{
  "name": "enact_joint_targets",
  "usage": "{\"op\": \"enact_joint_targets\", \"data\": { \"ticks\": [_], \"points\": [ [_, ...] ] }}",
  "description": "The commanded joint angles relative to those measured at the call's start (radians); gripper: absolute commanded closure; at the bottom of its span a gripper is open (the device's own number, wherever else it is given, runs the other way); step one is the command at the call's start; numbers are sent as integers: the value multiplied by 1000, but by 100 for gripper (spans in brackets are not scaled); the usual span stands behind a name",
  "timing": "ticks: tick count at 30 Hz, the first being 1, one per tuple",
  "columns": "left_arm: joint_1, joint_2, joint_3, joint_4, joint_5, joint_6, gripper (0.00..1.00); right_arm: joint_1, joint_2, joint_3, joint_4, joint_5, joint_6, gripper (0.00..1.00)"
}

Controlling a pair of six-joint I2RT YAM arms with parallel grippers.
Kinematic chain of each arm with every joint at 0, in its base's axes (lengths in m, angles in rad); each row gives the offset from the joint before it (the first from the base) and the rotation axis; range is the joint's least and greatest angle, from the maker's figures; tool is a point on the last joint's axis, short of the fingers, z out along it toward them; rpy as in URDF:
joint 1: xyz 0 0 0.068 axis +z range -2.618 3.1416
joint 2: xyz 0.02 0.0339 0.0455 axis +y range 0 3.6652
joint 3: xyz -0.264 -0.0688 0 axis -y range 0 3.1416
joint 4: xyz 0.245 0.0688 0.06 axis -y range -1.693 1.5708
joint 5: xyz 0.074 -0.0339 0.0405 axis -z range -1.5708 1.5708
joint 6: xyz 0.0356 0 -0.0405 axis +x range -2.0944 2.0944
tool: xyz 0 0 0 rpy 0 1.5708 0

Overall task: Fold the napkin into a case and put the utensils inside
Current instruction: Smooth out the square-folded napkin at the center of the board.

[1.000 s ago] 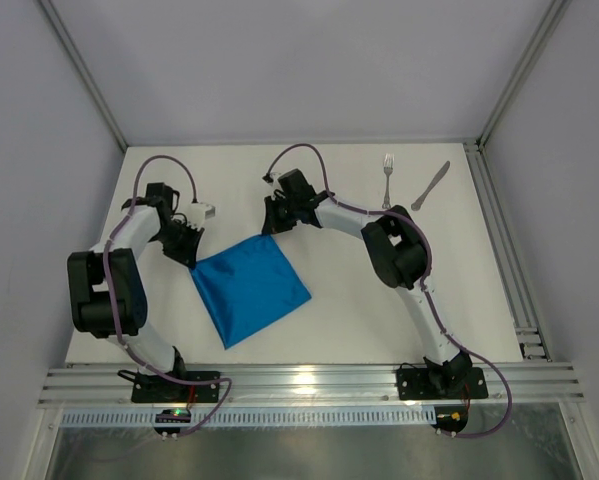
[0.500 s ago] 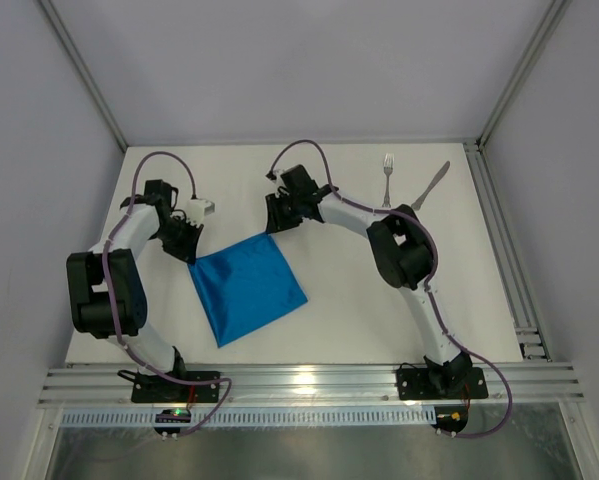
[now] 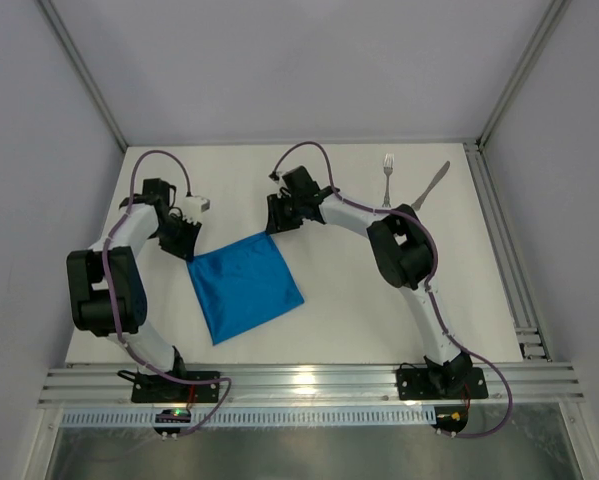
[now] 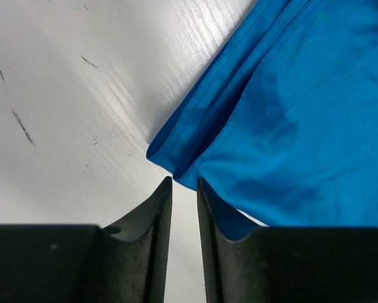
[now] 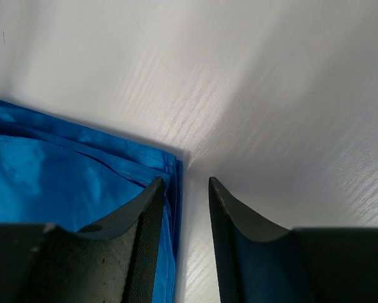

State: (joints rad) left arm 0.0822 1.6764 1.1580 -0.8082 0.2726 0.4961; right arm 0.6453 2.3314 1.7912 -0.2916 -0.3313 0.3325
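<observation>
Napkin [image 3: 244, 286] shifted left, one fork [image 3: 387, 178], one knife [image 3: 430, 185]

Bare table [image 3: 359, 300] right of napkin [image 3: 243, 288]; far right blocked by fork [image 3: 387, 178] and knife [image 3: 431, 185] (lying side by side).

Both arms are made of white tube parts joined by chunky black joints, and a thin purple cable loops along each one from the base up to the wrist. The left gripper [image 4: 183, 189] and the right gripper [image 5: 185, 189] each have two smooth, dark black fingers with curved, pointed tips. Each arm sits on a black base with small wires beside it.
</observation>
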Motion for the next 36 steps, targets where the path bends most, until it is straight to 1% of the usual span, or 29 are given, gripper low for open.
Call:
{"op": "enact_joint_targets", "data": {
  "ticks": [1, 3, 4, 5, 7, 9, 11, 12, 14, 15, 17, 19, 21, 26, 27, 29, 30, 32, 33, 35, 36],
  "points": [
    [11, 14, 35, 46, -16, -40, 73, 5, -38, -33, 5, -8, 2, 61],
    [11, 23, 39, 53, -18, -50, 68, 5, -38, -46, 5, -15, 5, 61],
    [11, 32, 39, 56, -18, -50, 59, 8, -37, -49, 6, -20, 5, 61],
    [14, 35, 39, 60, -9, -50, 56, 8, -38, -55, 9, -23, 8, 61],
    [19, 37, 43, 61, 5, -51, 53, 14, -38, -59, 9, -18, 7, 61],
    [31, 39, 51, 69, 13, -63, 53, 16, -41, -67, 11, -17, 5, 62],
    [50, 45, 62, 82, 16, -77, 57, 16, -50, -75, 23, -17, 7, 66],
    [53, 49, 65, 87, 19, -94, 63, 16, -50, -76, 25, -15, 8, 71],
    [71, 69, 75, 93, 30, -106, 67, 16, -47, -67, 28, -17, 10, 76],
    [76, 75, 78, 87, 39, -108, 68, 16, -44, -62, 28, -20, 11, 82],
    [80, 94, 80, 80, 56, -108, 68, 14, -35, -53, 26, -34, 16, 87],
    [80, 106, 75, 78, 60, -103, 67, 16, -32, -46, 23, -40, 17, 94],
    [79, 127, 74, 75, 66, -99, 66, 20, -43, -47, 25, -34, 17, 96],
    [80, 144, 62, 64, 80, -91, 67, 33, -76, -50, 26, 12, 4, 96],
    [80, 144, 52, 64, 82, -90, 72, 36, -81, -50, 26, 27, 0, 96],
    [79, 143, 42, 66, 88, -84, 78, 39, -86, -50, 25, 41, 0, 96],
    [79, 141, 31, 66, 92, -80, 84, 40, -90, -52, 28, 51, 5, 96],
    [77, 140, 23, 67, 99, -76, 90, 40, -95, -53, 37, 57, 7, 96],
    [77, 138, 19, 67, 111, -71, 95, 42, -96, -53, 40, 64, 8, 96],
    [76, 134, 9, 69, 119, -65, 99, 45, -102, -50, 54, 72, 13, 96],
    [73, 132, 8, 69, 123, -62, 100, 45, -101, -47, 55, 74, 14, 96]
  ]
}}
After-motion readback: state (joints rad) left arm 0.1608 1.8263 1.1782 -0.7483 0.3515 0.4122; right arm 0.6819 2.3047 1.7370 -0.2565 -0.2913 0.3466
